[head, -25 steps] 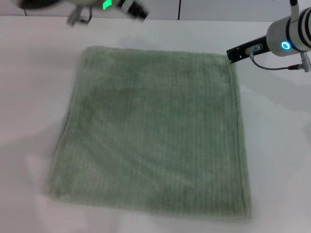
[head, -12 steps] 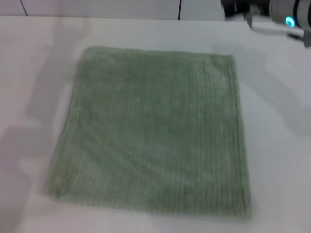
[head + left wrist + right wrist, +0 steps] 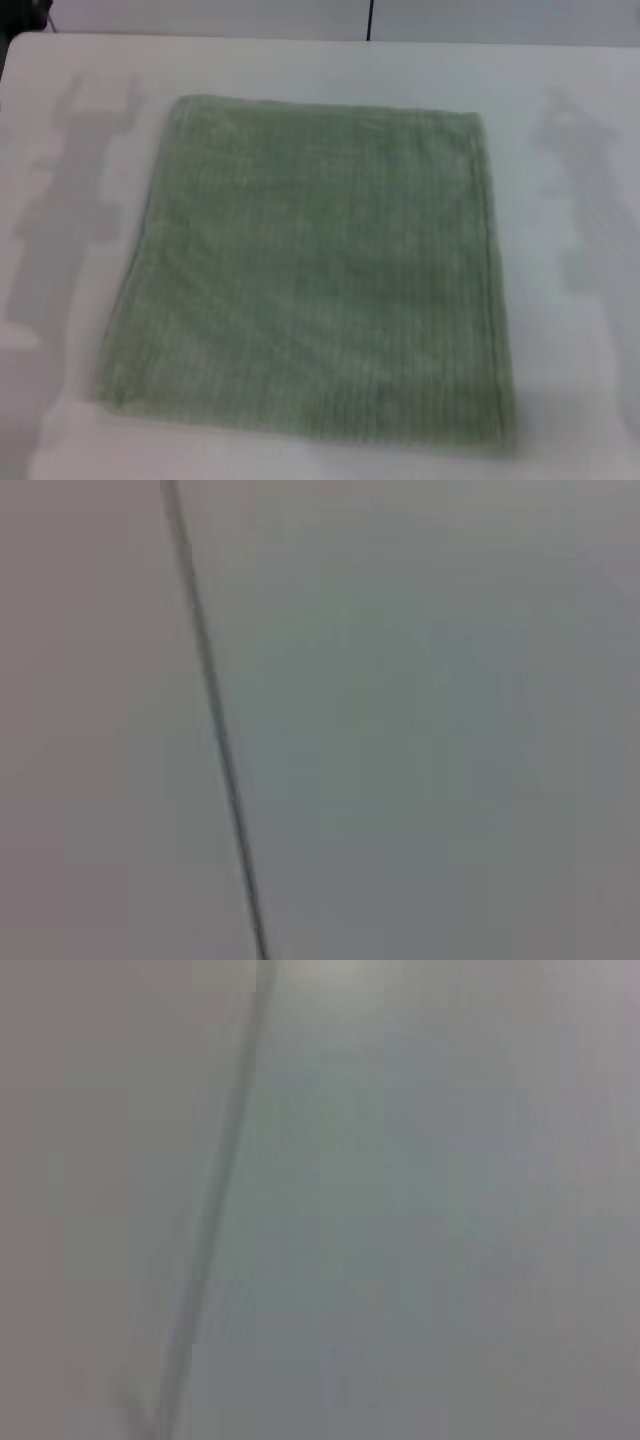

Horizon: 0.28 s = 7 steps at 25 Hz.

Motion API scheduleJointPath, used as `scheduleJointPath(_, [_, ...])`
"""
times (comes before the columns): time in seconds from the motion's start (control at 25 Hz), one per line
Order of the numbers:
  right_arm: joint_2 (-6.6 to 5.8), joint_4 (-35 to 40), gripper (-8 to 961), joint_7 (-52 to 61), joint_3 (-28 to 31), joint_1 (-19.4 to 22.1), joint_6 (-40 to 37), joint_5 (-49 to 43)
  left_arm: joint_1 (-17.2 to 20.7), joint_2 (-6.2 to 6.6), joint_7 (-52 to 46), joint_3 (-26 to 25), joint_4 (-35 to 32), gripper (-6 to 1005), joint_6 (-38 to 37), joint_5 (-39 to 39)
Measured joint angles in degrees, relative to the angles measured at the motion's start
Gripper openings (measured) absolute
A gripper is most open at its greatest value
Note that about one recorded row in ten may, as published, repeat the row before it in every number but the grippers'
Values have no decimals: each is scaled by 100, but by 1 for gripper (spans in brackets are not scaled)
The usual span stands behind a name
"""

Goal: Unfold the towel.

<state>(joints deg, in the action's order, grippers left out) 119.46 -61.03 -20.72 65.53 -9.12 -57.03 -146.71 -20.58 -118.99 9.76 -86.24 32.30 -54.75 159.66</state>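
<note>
A: Where's the towel (image 3: 310,270)?

B: Flat on the white surface (image 3: 570,330), spread open as one roughly square sage-green sheet. I see all four hemmed edges in my head view. Nothing lies on it, nothing touches it.

A: Any folds?

B: None I can make out. Far edge runs straight, near edge sits a bit wider than the far one, near-left corner slightly rounded. Fine ribbed lines run from far edge to near edge.

A: Left claw?

B: Not in view now. Head view gives me only a dark bit of the arm at the top-left corner and a grey shadow on the surface left of the towel. My left wrist camera shows a plain pale panel with one thin dark seam (image 3: 215,730), no fingers.

A: Right claw?

B: Same: out of view, so I can't say whether it's wide or narrow. Another shadow on the surface right of the towel. Right wrist camera shows pale panel and a soft dark line (image 3: 215,1210).
</note>
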Motion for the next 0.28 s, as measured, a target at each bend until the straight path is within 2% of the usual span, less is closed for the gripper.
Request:
scheduleJointPath(0.08, [-3, 1229, -1, 360, -133, -213, -1202, 464, -51, 16, -272, 6, -377, 842, -219, -104])
scheduleJointPath(0.28, [-16, 2008, -1, 554, -183, -300, -1665, 839, -127, 29, -366, 30, -801, 842, -387, -116])
